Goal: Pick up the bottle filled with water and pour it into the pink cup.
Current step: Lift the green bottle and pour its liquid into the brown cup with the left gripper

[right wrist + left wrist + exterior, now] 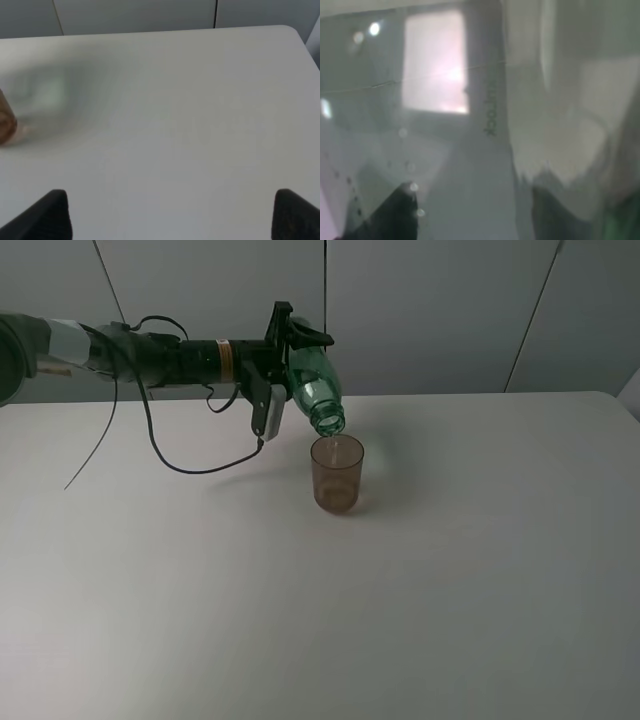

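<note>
In the exterior high view my left gripper (296,352) is shut on the green bottle (314,388) and holds it tilted mouth-down. The bottle's mouth sits just over the rim of the pink cup (337,475), which stands upright on the white table (320,620). A thin stream of water runs from the mouth into the cup. The left wrist view is a blurred close-up through the bottle (470,150). My right gripper (167,212) is open and empty over the table; only its two dark fingertips (50,212) show. The cup's edge (6,122) shows there too.
A loose black cable (200,465) hangs from the left arm in a loop to the left of the cup. Grey wall panels stand behind the table's far edge (480,394).
</note>
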You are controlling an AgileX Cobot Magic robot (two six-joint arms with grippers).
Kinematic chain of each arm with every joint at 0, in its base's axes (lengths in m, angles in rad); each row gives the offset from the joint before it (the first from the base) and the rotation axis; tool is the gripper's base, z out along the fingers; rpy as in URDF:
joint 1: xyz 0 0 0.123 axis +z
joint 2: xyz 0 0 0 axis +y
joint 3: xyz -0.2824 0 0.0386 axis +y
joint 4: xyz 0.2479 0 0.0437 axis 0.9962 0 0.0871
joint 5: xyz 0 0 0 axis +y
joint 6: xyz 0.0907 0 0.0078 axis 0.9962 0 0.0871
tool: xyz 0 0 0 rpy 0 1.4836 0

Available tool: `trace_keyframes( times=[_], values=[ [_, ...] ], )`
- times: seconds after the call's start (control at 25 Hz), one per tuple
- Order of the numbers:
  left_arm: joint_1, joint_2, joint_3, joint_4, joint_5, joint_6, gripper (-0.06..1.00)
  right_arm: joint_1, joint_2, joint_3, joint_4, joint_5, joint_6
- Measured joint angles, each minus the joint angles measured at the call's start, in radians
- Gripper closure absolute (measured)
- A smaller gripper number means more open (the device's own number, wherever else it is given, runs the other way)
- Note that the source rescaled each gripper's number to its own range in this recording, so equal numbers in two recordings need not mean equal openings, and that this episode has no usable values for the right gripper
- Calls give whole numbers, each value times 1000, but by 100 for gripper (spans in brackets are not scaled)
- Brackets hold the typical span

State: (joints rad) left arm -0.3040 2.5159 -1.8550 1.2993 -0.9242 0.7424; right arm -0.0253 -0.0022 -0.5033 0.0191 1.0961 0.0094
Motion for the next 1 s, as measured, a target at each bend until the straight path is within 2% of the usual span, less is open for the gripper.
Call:
trace_keyframes(
  times=[1.0],
  values=[
    [-5, 0, -2, -12, -2, 119, 94, 0, 0, 0, 0, 0, 0]
  ],
)
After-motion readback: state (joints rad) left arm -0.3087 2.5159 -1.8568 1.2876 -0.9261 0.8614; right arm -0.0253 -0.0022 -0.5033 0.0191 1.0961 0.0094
